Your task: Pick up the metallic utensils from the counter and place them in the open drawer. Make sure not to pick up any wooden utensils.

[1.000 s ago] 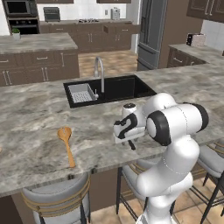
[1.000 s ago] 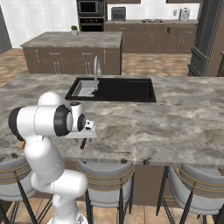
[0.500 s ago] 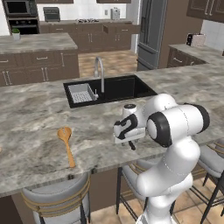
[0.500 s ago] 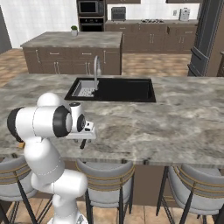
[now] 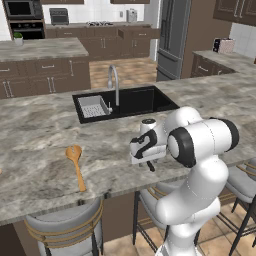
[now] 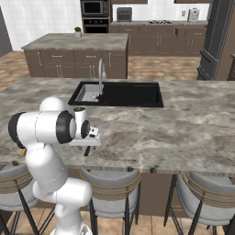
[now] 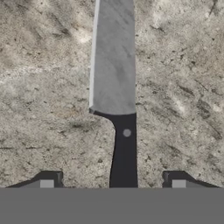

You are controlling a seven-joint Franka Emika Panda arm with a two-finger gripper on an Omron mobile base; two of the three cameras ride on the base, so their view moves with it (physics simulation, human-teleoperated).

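Observation:
A metal knife [image 7: 114, 65] with a broad grey blade and a dark handle [image 7: 124, 148] lies flat on the veined stone counter [image 7: 39, 87]. My gripper [image 7: 113, 181] is open, pointing straight down, and its two fingertips stand on either side of the knife's handle, apart from it. Over the counter's [image 5: 40, 135] near edge the gripper [image 5: 149, 164] hangs low under the white hand. An orange-brown wooden spoon [image 5: 76, 165] lies well to its left. The gripper [image 6: 87, 149] also shows at the near edge of the counter [image 6: 183, 133]. The drawer is open in the cabinets along the back wall, left of the fridge.
A black sink [image 5: 125, 100] with a chrome faucet [image 5: 114, 80] is set into the counter behind the hand. Bar stools [image 5: 65, 230] stand under the near edge, with more stools [image 6: 202, 193] to the right. A kitchen island [image 6: 75, 43] stands farther back.

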